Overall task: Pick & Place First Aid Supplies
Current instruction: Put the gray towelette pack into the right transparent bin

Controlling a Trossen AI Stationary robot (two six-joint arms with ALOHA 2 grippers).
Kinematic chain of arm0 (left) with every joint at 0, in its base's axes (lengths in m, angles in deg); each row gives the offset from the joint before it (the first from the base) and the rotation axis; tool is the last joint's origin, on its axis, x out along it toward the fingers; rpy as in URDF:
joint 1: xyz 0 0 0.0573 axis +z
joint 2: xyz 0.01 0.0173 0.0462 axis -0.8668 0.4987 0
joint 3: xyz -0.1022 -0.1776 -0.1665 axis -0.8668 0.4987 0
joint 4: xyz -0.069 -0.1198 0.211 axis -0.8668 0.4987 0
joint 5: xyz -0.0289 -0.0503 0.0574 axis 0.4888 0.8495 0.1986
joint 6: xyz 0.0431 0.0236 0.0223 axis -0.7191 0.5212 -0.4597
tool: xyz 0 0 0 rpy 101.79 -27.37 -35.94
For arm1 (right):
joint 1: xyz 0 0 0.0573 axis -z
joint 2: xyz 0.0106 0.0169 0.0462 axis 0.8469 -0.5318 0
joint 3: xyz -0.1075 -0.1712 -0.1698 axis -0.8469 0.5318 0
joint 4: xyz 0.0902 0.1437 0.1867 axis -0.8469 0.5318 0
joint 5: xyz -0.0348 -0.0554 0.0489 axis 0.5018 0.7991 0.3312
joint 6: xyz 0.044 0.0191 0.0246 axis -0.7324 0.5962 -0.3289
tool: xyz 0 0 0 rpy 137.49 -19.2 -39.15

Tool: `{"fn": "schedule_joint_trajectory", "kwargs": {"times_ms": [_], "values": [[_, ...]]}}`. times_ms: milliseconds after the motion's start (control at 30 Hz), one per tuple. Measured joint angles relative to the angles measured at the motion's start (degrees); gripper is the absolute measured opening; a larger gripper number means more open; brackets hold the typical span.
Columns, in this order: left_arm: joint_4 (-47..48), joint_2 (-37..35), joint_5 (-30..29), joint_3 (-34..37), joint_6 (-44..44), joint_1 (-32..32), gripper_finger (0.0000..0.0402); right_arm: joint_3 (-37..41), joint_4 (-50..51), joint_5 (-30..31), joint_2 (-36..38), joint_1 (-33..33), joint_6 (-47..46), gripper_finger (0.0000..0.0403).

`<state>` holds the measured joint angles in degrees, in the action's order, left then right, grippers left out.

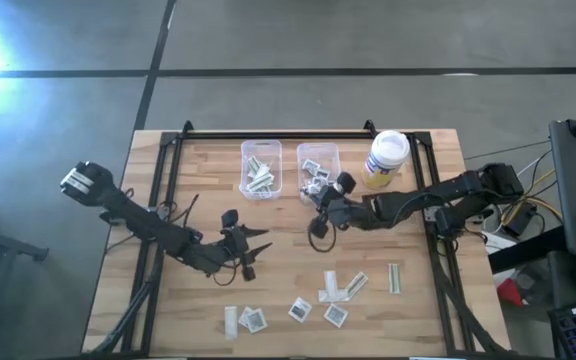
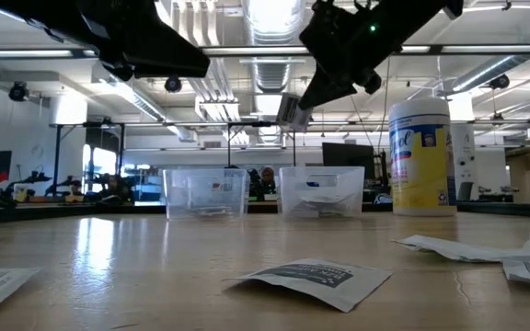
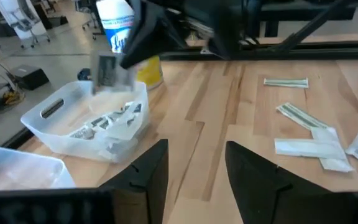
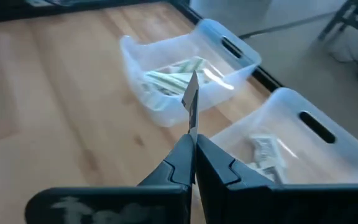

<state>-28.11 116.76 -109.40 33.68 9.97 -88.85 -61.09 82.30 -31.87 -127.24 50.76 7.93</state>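
Note:
My right gripper (image 1: pixel 320 203) hovers by the near side of the right clear bin (image 1: pixel 318 165), shut on a small square white packet (image 3: pixel 107 71) that shows edge-on in the right wrist view (image 4: pixel 191 99). That bin holds square packets (image 4: pixel 266 152). The left bin (image 1: pixel 261 168) holds long pale strips (image 4: pixel 173 71). My left gripper (image 3: pixel 194 168) is open and empty above the table's middle left (image 1: pixel 253 250). Several more packets and strips (image 1: pixel 335 315) lie flat near the table's near edge. My right gripper pinches the square packet between its two fingertips (image 4: pixel 182 155) by one edge (image 4: pixel 192 129). It comes from the table's right, slanting down. The packet sticks out past the fingertips, lifted clear above the table (image 2: pixel 290 110).
A white-lidded yellowish jar (image 1: pixel 386 158) stands just right of the right bin. Loose packets lie at the near edge (image 1: pixel 252 320) and strips to the near right (image 1: pixel 395 277). Bare wood shows between the bins and these packets. Black rails (image 1: pixel 298 133) frame the table.

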Motion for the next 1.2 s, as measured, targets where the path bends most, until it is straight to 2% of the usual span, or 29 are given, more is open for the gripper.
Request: {"fn": "schedule_joint_trajectory", "kwargs": {"times_ms": [133, 367, 533, 800, 1200], "values": [[3.9, -0.2, 0.5, 0.0, 3.3, -0.9, 0.0152, 0.1, 0.3, 0.0, 0.0, 2.9, 0.2, 0.0008], [6.8, -0.2, 7.5, 0.0, 6.7, -2.0, 0.0151, 0.7, 1.4, -0.8, 0.0, 7.5, -2.0, 0.0008], [6.9, -0.2, 11.7, 0.0, 7.1, -2.6, 0.0151, 1.2, 3.8, -6.2, 0.0, 11.8, -7.6, 0.0008], [6.9, -0.2, 13.0, 0.0, 7.6, -3.7, 0.0151, 1.7, 3.9, -16.0, 0.0, 17.8, -12.7, 0.0008], [8.7, -0.2, 18.0, 0.0, 10.7, -6.0, 0.0151, 1.8, 4.1, -24.3, 0.0, 22.4, -14.1, 0.0008]]}}
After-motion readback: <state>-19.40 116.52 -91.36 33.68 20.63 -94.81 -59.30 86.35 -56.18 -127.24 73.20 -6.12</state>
